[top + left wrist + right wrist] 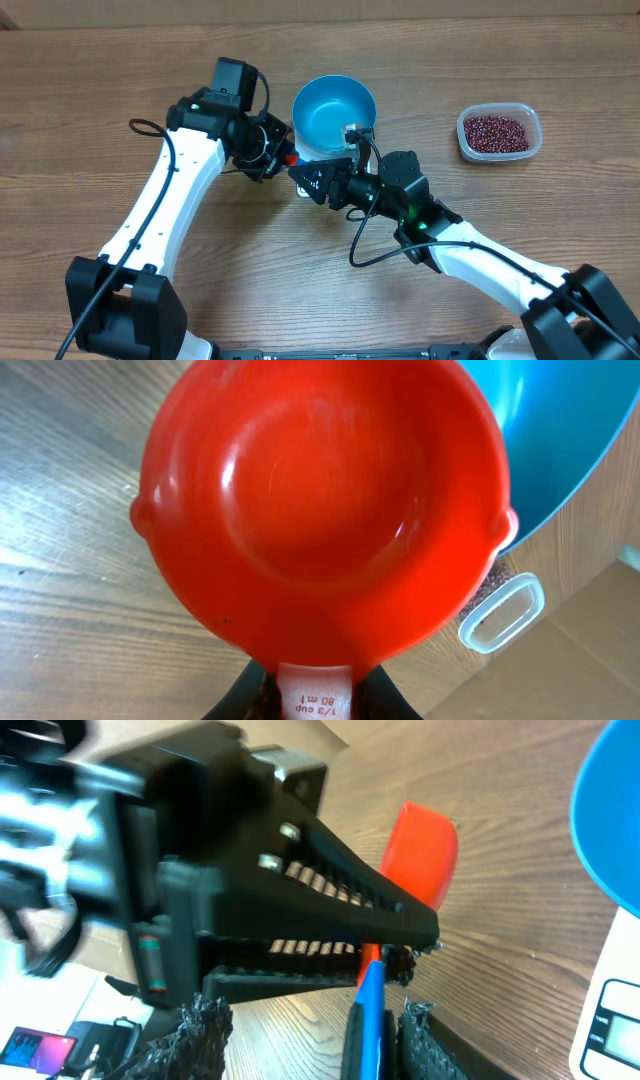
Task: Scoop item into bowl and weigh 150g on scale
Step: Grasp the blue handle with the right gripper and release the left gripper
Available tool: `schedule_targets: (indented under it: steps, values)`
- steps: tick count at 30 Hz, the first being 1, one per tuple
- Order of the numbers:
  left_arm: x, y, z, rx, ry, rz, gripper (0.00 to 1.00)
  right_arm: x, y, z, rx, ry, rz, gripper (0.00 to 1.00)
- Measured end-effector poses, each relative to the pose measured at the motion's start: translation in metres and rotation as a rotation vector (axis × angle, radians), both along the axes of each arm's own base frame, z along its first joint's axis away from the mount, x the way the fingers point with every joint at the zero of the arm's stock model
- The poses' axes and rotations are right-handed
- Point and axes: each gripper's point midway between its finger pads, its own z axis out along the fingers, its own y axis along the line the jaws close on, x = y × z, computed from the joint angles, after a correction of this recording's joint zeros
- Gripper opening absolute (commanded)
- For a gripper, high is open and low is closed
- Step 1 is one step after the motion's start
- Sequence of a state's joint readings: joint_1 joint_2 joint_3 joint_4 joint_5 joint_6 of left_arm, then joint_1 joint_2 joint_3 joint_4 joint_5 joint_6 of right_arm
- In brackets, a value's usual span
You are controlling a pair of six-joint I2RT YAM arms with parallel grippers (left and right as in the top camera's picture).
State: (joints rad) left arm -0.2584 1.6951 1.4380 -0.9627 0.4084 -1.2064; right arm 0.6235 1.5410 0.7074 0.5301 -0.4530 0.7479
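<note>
My left gripper (pixel 275 155) (pixel 315 690) is shut on the handle of an empty red measuring cup (pixel 320 510) (pixel 290 158), level beside the blue bowl (pixel 335 112) (pixel 570 430). The cup (pixel 420 850) ends in a blue handle tip (pixel 368 1020). That tip lies between the jaws of my right gripper (pixel 312 182) (pixel 315 1030). The right-hand finger (pixel 430 1040) is against it and the other finger (pixel 195 1035) stands well apart, so the gripper is open. A corner of the white scale (pixel 610 1020) shows under the bowl. The red-brown beans (pixel 495 130) lie in a clear tub.
The clear plastic tub (pixel 535 120) (pixel 500 615) stands on the wooden table to the right of the bowl. Both arms meet just left of and below the bowl, with a black cable (pixel 360 250) looping off the right arm.
</note>
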Motion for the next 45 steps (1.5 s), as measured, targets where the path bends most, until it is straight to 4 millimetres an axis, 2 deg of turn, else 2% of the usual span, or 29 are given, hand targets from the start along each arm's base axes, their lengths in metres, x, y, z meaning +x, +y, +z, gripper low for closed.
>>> schedule_targets:
  steps: [5,16,24,39,45]
  values:
    - [0.004,-0.010,0.001,0.022,-0.044,-0.023,0.04,0.005,0.001,-0.014,-0.013,0.040,-0.015,0.52]
    - [0.004,-0.006,-0.001,0.046,-0.045,-0.013,0.04,0.013,-0.002,-0.010,-0.004,0.031,-0.061,0.41]
    - [-0.002,-0.004,-0.003,0.039,0.015,0.050,0.04,0.019,-0.006,-0.010,-0.010,0.027,-0.107,0.36]
    - [0.000,-0.004,-0.003,0.026,0.030,0.095,0.04,0.018,-0.005,-0.012,-0.015,0.035,-0.102,0.29]
    - [0.000,-0.004,-0.003,0.026,0.030,0.095,0.04,0.017,-0.005,-0.014,-0.017,0.043,-0.097,0.17]
